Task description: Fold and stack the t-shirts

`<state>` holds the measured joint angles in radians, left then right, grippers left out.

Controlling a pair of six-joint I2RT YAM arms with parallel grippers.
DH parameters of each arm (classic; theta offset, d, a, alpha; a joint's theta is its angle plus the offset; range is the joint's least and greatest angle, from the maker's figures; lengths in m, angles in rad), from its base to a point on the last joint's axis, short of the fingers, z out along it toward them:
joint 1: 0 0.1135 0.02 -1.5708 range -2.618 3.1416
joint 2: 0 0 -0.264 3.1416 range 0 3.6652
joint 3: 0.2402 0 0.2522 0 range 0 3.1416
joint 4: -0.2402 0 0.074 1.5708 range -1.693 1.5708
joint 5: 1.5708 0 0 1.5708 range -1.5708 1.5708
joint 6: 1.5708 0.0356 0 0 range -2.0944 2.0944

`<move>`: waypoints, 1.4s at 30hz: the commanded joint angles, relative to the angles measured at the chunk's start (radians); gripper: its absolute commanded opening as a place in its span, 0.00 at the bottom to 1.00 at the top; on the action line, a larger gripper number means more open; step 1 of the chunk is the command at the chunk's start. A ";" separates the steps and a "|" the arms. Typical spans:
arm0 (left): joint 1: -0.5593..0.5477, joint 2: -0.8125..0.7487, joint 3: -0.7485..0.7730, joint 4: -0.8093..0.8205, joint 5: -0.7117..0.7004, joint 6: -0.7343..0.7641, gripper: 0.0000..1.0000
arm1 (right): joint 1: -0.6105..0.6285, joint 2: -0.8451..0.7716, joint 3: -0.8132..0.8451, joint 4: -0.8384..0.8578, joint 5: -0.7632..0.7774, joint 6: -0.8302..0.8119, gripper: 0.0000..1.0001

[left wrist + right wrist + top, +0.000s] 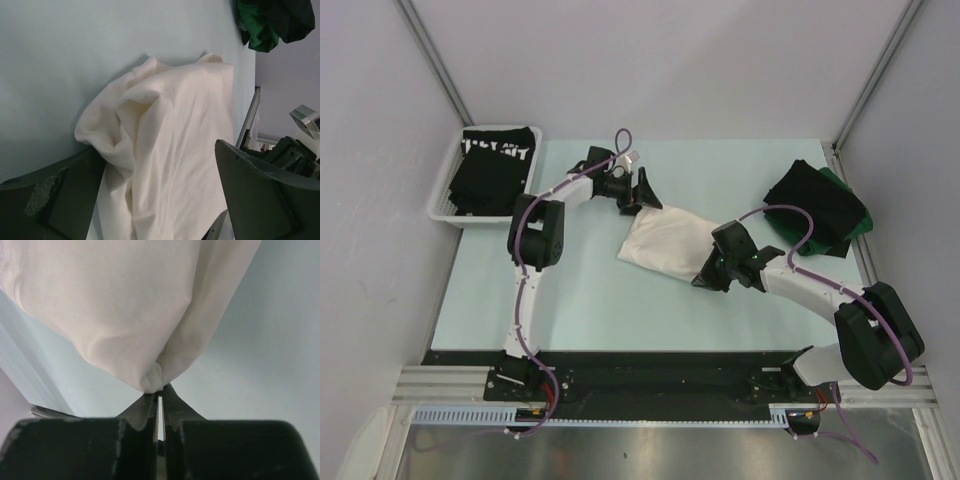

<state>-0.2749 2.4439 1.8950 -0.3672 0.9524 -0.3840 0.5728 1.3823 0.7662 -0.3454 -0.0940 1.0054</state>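
Right gripper (159, 391) low, tight on white t-shirt (665, 245) corner; left gripper (646, 195) wide at far end.

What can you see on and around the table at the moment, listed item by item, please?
white t-shirt: 1, white, crumpled at mid-table between the two grippers
black t-shirt with white lettering: 1, black, lying in the basket
white mesh basket: 1, white, far left corner of the table
black t-shirt: 1, black, far right of the table, on top of the green one
dark green t-shirt: 1, dark green, showing from under the black one
table: 1, pale blue-green top, under everything
left gripper: 1, black, open, at the white t-shirt's far left end
right gripper: 1, black, shut on the white t-shirt's near right corner
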 commanded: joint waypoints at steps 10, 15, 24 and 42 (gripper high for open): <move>-0.040 0.034 0.027 -0.053 -0.110 -0.019 0.18 | -0.002 -0.034 -0.002 -0.006 0.014 -0.007 0.05; -0.040 0.014 0.018 -0.027 -0.113 -0.035 0.00 | -0.002 -0.051 -0.002 -0.026 0.008 -0.016 0.00; -0.052 -0.054 -0.031 0.112 0.017 -0.118 0.00 | -0.056 -0.134 -0.002 -0.010 -0.002 -0.071 0.00; -0.190 -0.167 0.116 0.355 -0.009 -0.380 0.00 | -0.306 -0.235 0.260 -0.241 0.169 -0.448 0.00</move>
<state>-0.4568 2.3543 1.9400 -0.1238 0.9310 -0.6754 0.3237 1.1881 0.9581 -0.5426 0.0227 0.6666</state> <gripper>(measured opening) 0.046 0.018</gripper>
